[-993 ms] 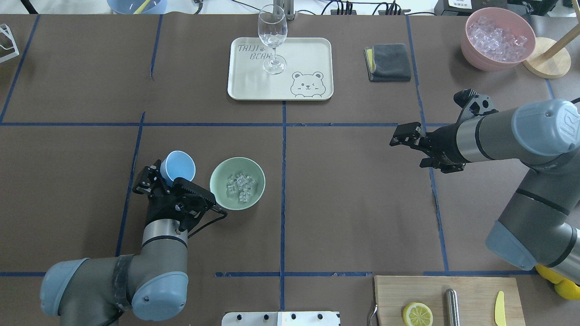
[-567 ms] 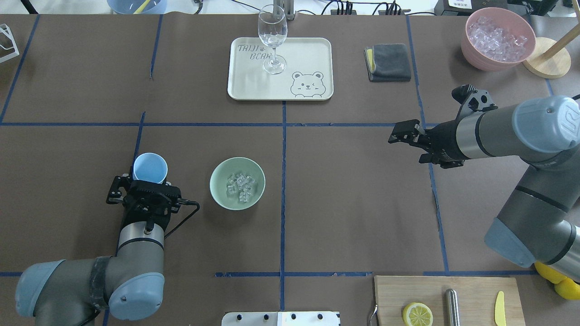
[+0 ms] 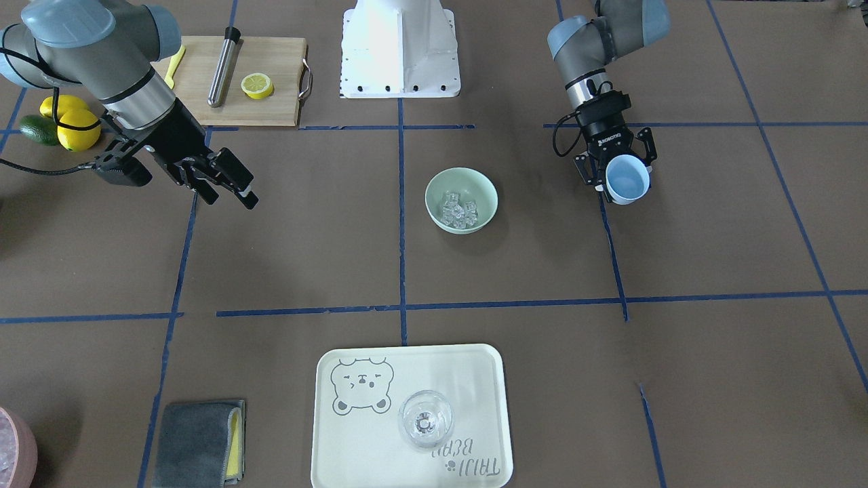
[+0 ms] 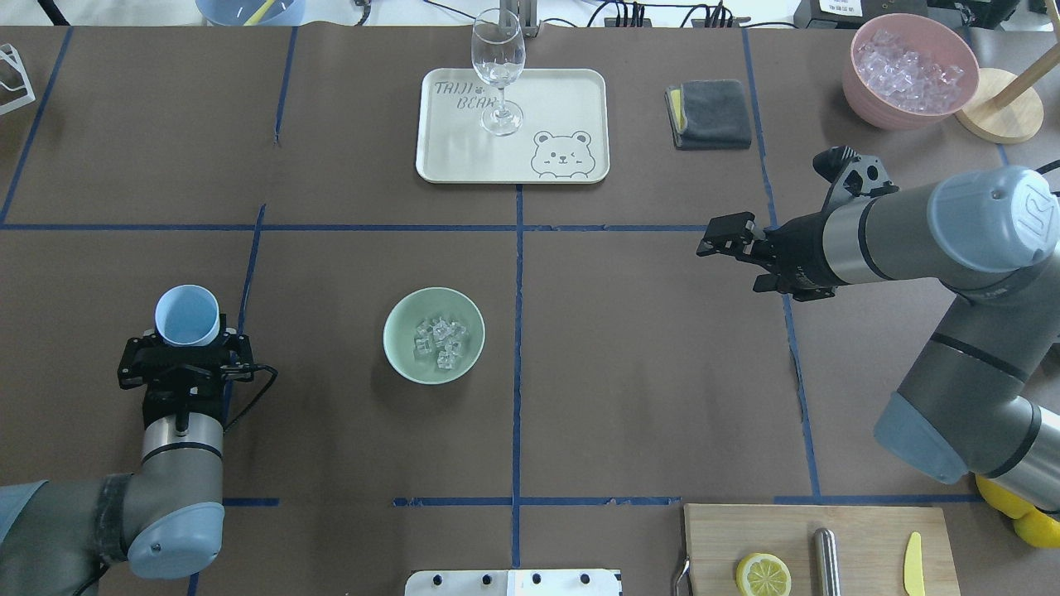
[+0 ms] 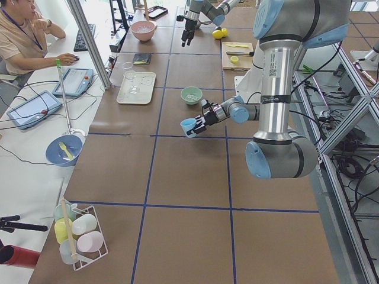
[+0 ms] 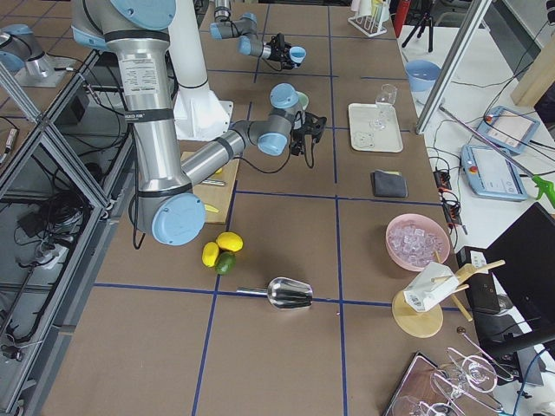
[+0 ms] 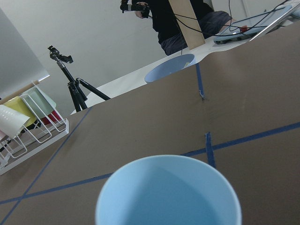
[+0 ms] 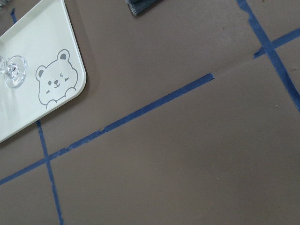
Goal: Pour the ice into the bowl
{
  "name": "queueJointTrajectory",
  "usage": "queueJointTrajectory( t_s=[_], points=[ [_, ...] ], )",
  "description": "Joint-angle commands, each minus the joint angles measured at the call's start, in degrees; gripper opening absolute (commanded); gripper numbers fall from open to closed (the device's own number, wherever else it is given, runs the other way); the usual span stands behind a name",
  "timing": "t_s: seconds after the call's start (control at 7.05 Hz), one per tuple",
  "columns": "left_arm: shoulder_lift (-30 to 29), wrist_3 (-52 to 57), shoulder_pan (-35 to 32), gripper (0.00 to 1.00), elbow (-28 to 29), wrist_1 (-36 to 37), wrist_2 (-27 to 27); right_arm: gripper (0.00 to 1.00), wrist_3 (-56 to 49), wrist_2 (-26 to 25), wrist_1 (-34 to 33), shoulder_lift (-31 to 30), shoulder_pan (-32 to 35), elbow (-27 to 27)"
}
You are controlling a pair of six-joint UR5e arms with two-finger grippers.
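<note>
Matt brown paper covers the counter (image 4: 646, 372). The bowl (image 4: 402, 324) is smooth and matt, its ice (image 4: 440, 340) clear and glassy; the cup (image 4: 187, 315) looks smooth, possibly plastic. The board (image 4: 861, 538) is bare wood, its rod (image 4: 825, 561) brushed metal.

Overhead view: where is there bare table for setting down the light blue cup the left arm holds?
Bare paper lies under the cup, left of the bowl, and in the wide square between bowl and right pincer. Crowded: the far edge with tray, cloth and pink container.
</note>
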Motion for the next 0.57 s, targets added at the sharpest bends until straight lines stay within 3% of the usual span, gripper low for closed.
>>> queueJointTrajectory(
  t_s=[0.0,0.43],
  points=[
    [3.5,-7.9,-0.4,0.00,1.0,-3.4,1.7,1.00,0.0,-0.1,0.0,0.3,0.0,-0.1],
    [6.3,-19.2,-1.0,0.00,2.5,-6.8,4.3,1.00,0.0,-0.2,-0.1,0.2,-0.1,-0.1]
  ],
)
